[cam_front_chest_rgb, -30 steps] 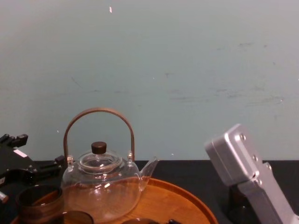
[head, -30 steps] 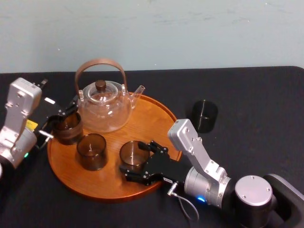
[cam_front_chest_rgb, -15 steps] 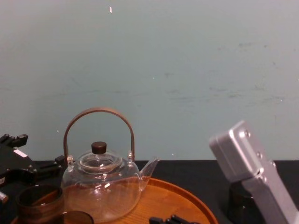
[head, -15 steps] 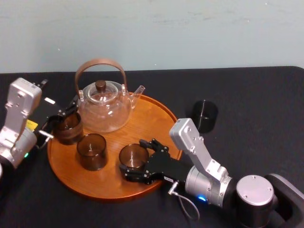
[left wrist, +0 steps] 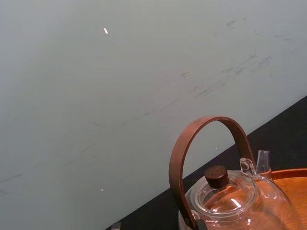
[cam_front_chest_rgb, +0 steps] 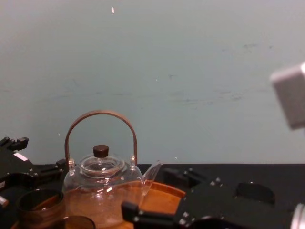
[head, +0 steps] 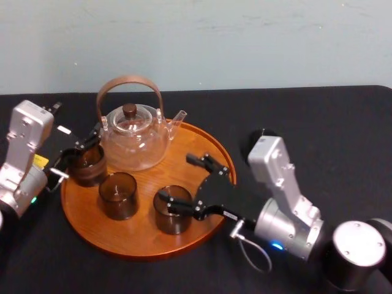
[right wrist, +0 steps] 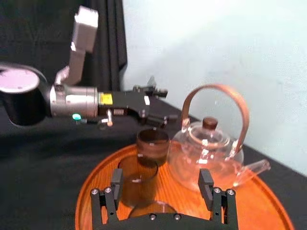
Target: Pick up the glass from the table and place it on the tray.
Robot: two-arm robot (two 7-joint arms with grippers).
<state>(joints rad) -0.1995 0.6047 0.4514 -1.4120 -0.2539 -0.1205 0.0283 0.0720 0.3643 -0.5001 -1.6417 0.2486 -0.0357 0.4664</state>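
Observation:
Three dark smoky glasses stand on the round wooden tray [head: 190,153]. The front glass [head: 173,211] stands free, and my right gripper [head: 193,184] hovers open just above and behind it, holding nothing. In the right wrist view that glass's rim [right wrist: 153,209] sits low between the spread fingers of the right gripper [right wrist: 160,187]. A second glass [head: 118,195] stands at the tray's middle left. The third glass [head: 89,164] is at the left rim, where my left gripper [head: 78,155] rests open with both fingers behind it.
A clear glass teapot [head: 135,138] with an arched brown handle takes up the tray's back. A dark cylinder [head: 258,142] stands on the black table to the tray's right, partly hidden behind my right arm. A pale wall closes the far side.
My right gripper has let go of the front glass, opened wide, and lifted up and back to the right. The glass stays on the tray. The left arm has not moved.

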